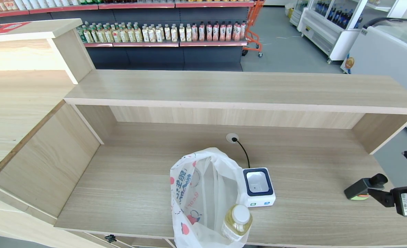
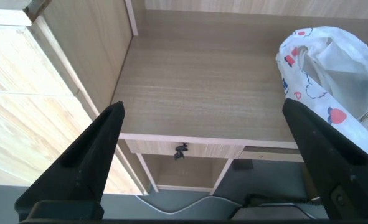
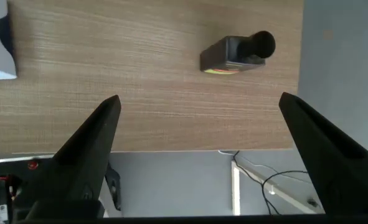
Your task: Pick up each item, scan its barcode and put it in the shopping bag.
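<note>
Item (image 1: 363,188) is dark and boxy w/ a round black end. It lies on its side near the right end of the counter (image 1: 138,179), just ahead & a bit left of my right gripper (image 3: 199,102). Its fingers (image 3: 96,143) are spread wide w/ nothing between them. They hover by the counter's front edge, and the item is beyond the tips, not touching.

Item's long axis runs roughly across the counter, round end toward the right edge, approx parallel to the line between my fingers. So I reckon a wrist turn is needed to close across the narrow sides, not end to end.

Scanner (image 1: 258,186) sits left of the item, well apart, window up. Bag (image 1: 193,193) rests against scanner's left side, mouth open, w/ a bottle (image 1: 238,220) standing in it.

Left gripper (image 2: 203,107) is also spread & empty, over the counter's left front, w/ bag between it & the item. Right arm is clearly nearer, so it should pick, then carry left to scanner.
</note>
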{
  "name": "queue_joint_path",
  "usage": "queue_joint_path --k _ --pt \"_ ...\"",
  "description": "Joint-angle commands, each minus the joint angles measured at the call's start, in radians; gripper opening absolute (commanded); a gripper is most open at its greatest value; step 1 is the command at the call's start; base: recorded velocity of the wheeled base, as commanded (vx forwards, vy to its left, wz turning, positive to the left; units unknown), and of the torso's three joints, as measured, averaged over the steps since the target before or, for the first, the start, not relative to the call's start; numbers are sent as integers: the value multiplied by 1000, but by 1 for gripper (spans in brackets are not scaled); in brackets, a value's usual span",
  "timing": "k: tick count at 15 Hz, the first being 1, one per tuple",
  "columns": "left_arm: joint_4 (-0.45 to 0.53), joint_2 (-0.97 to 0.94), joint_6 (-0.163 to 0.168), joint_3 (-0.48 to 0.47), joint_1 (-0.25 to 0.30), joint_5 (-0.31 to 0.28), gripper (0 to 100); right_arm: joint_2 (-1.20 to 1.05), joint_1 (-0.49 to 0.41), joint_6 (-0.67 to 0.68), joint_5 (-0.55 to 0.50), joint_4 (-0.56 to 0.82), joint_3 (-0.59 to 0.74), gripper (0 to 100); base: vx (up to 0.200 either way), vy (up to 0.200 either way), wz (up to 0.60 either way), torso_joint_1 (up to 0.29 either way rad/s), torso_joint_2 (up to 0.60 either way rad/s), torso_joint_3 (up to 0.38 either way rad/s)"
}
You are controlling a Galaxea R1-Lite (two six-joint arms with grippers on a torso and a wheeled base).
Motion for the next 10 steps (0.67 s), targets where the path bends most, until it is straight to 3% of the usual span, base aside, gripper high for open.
queue_joint_path --k 1,10 --pt "0 0 0 0 -1 0 100 -57 -106 -6 46 18 8 100 0 0 0 0 0 0" --pt "0 0 0 0 -1 0 100 -113 -127 -11 89 15 71 100 0 0 0 0 0 0"
